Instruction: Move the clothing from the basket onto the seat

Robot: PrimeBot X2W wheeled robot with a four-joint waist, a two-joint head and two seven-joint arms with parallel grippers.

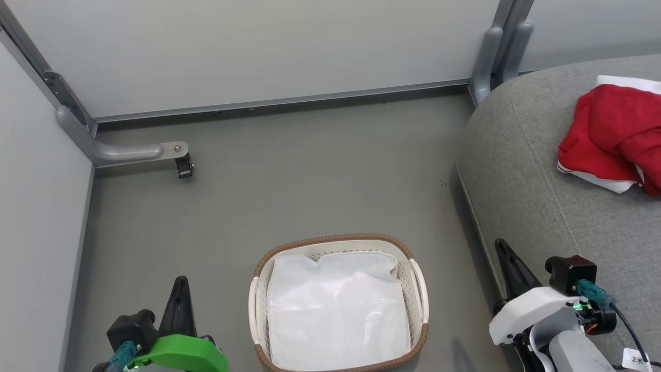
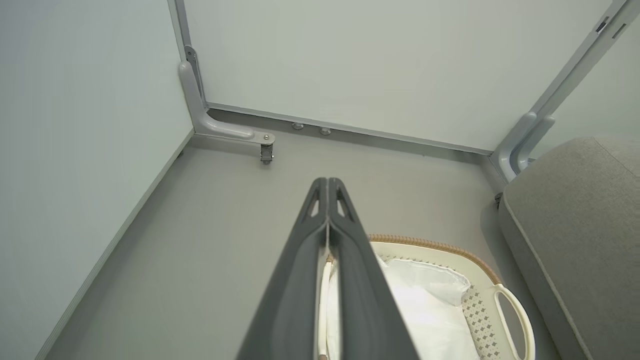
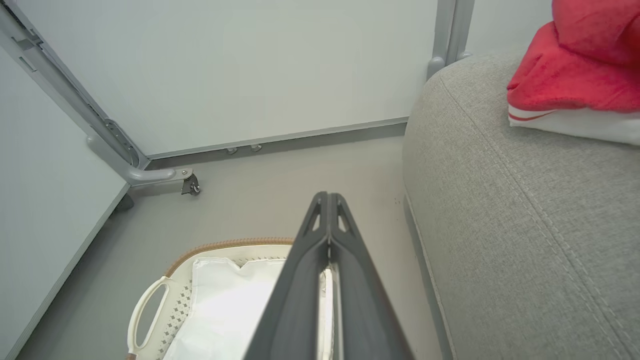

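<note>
The red clothing (image 1: pixel 614 137) with white trim lies bunched on the grey seat (image 1: pixel 542 196) at the right; the right wrist view shows the clothing (image 3: pixel 575 75) at its top right on the seat (image 3: pixel 525 210). The cream basket (image 1: pixel 418 289) with a brown rim sits on the floor at the lower middle, holding just a white liner sheet (image 1: pixel 335 310). My left gripper (image 1: pixel 179 289) hovers left of the basket, shut and holding nothing. My right gripper (image 1: pixel 503 253) is shut and bare between basket and seat. Both wrist views show pressed-together fingers (image 2: pixel 327 200) (image 3: pixel 327 210).
Pale partition walls (image 1: pixel 258 46) close the back and left, with grey metal feet and a small caster (image 1: pixel 184 166) on the floor. A second grey post (image 1: pixel 490 57) stands by the seat's far corner. Grey floor (image 1: pixel 310 181) stretches beyond the basket.
</note>
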